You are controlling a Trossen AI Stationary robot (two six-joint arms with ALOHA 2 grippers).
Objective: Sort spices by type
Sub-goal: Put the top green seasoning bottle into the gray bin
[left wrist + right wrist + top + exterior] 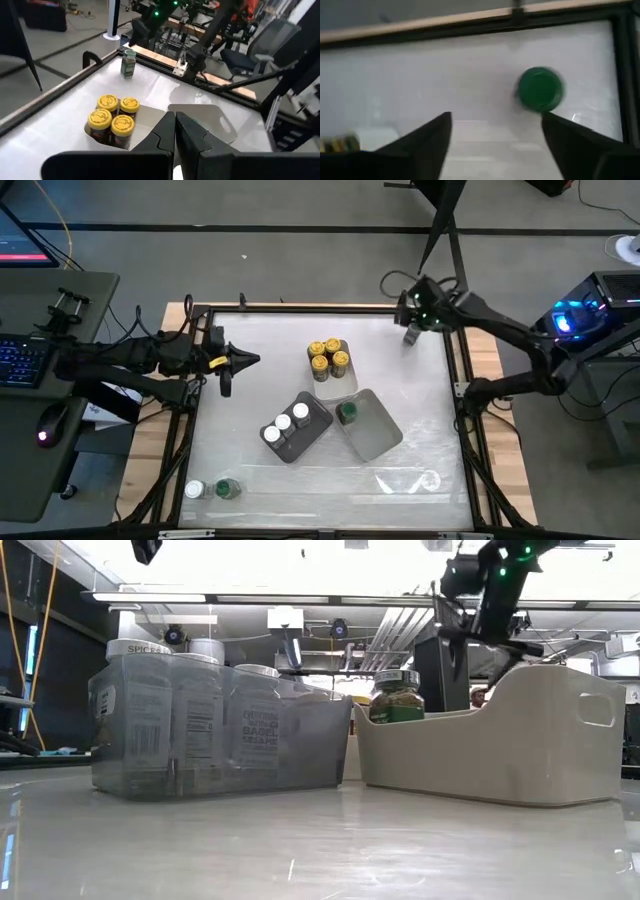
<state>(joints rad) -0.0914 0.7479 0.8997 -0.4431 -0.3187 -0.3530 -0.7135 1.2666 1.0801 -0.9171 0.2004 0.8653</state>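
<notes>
Green-lidded jar (540,89) at the far right corner of the table, apart from the trays, targeted for pickup.
Right gripper (495,131) hovering above it, fingers spread wide, nothing held; next, likely centring over the lid, then descending. Left gripper (252,360) waiting at the left edge, fingers pressed together, empty.

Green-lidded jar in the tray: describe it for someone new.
At the centre of the table a grey tray and a white tray sit side by side. The jar stands in the white tray, at the end beside the grey one. It is alone there, green-lidded beside the grey tray's white-lidded jars.
</notes>
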